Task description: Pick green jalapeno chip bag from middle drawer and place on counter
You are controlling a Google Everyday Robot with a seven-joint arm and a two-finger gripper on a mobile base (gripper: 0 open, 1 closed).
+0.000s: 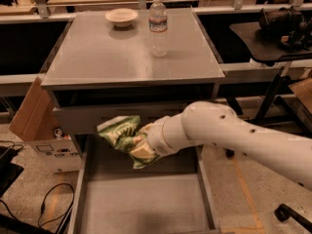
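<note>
The green jalapeno chip bag (120, 132) is a crinkly green bag with white lettering. It hangs in the air in front of a closed drawer front, just below the counter's front edge. My gripper (139, 147) is shut on the bag's lower right part, at the end of my white arm, which comes in from the right. The middle drawer (141, 204) is pulled out below; its flat grey bottom is bare. The counter (97, 57) is the matte-grey top of the cabinet, above and behind the bag.
A water bottle (157, 26) stands on the counter at the back middle, and a pale bowl (121, 17) sits at the back left. A cardboard box (30, 112) leans on the cabinet's left side. A black side table (265, 40) stands at the right.
</note>
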